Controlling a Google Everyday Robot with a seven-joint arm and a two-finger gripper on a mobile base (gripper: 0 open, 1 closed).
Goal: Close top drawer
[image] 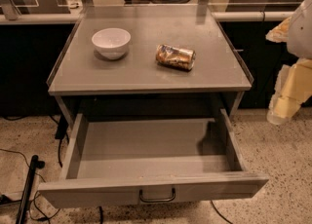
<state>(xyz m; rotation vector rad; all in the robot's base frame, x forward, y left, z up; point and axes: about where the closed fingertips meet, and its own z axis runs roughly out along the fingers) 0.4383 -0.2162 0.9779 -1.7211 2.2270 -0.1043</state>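
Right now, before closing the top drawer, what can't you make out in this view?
All camera view.
gripper, right of the table: partly cut off by the right frame edge, blurred.
Below the top drawer: hidden by the open drawer, cut by the bottom edge.
can on the table: label too blurred to read.

Top drawer stands open, gripper hanging at right.
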